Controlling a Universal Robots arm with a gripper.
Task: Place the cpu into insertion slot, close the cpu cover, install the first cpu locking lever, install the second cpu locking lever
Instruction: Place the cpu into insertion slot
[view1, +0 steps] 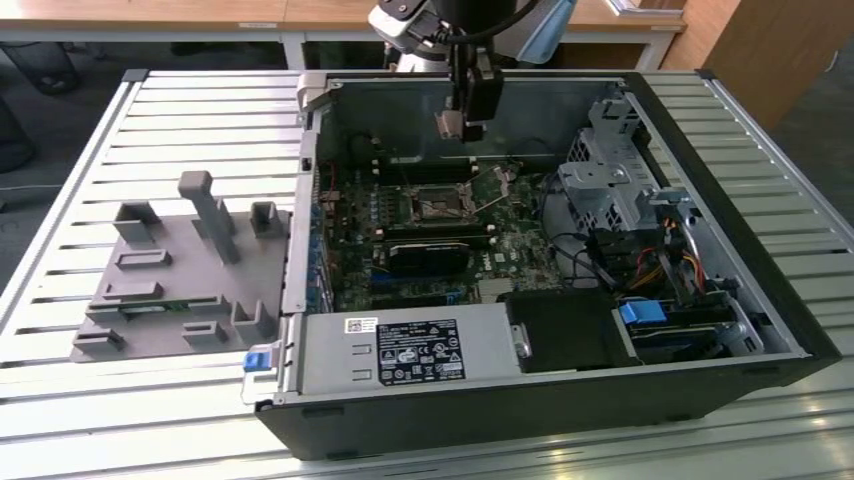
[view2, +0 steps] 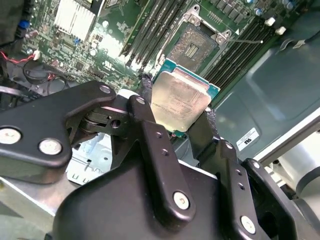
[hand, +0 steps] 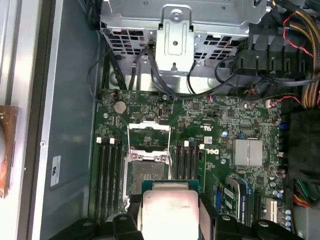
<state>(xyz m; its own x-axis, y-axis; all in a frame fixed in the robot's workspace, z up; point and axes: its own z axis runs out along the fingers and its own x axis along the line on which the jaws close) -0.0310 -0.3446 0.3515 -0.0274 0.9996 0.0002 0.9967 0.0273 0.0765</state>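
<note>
Above the green circuit board (hand: 215, 125), the black two-fingered hand (view2: 176, 102) pinches the flat square silver-beige cpu (hand: 170, 212) by opposite edges, apart from the square black silver-rimmed insertion slot (hand: 146, 177). It will likely seat best if kept level, corners matched, and lowered gently without sliding.

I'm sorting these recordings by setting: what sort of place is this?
Probably a workshop or lab bench for computer assembly: an open desktop computer case lies on a slatted metal table, a grey parts fixture sits beside it, and the gripper holds the cpu over the motherboard.
</note>
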